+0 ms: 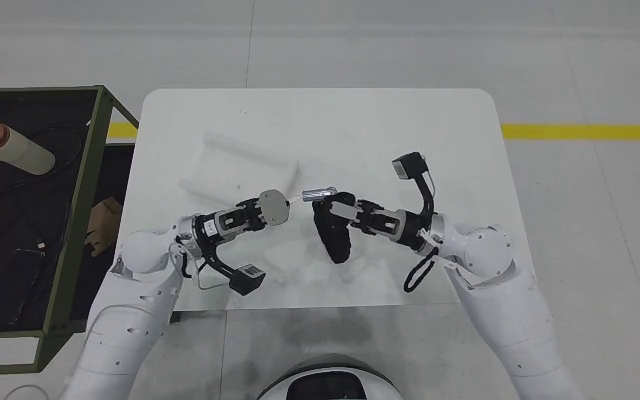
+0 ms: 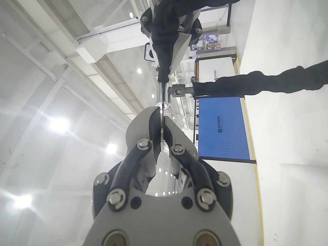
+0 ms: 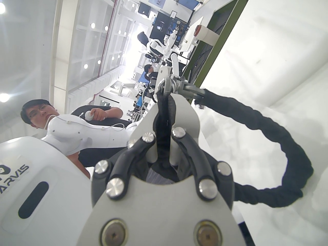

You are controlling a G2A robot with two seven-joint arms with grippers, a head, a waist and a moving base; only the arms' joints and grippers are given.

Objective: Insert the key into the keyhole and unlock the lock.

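the key (image 2: 161, 131) is in hand and lined up, but the lock is not open yet. the left gripper (image 2: 162, 119) has its fingers (image 2: 141, 129) closed on the flat of the key, which stands edge-on between them with its tip pointing at the silver lock (image 2: 162, 94). the tip meets the round end face of the lock, where the keyhole should be. i cannot make out the keyhole itself, nor how deep the blade sits, so it may be just touching or partly in. the right gripper (image 3: 164, 106) is clamped on the black cable (image 3: 256, 121) right beside the lock, holding the lock up off the bench (image 1: 400, 130), and the rest of the cable hangs in a loop below it. from above, the two grippers face each other over the middle of the bench, nearly tip to tip, with the lock between them

the metal plug on the other end of the cable is seated in the side of the lock, so by my reading it is not yet unlocked. done: key in hand, lock in hand, the two on one line. left: push the key fully home if it isn't, turn it, and let the plug come free of the lock. the lock is held only by a soft cable, so i'd expect it to swing or twist away under the push
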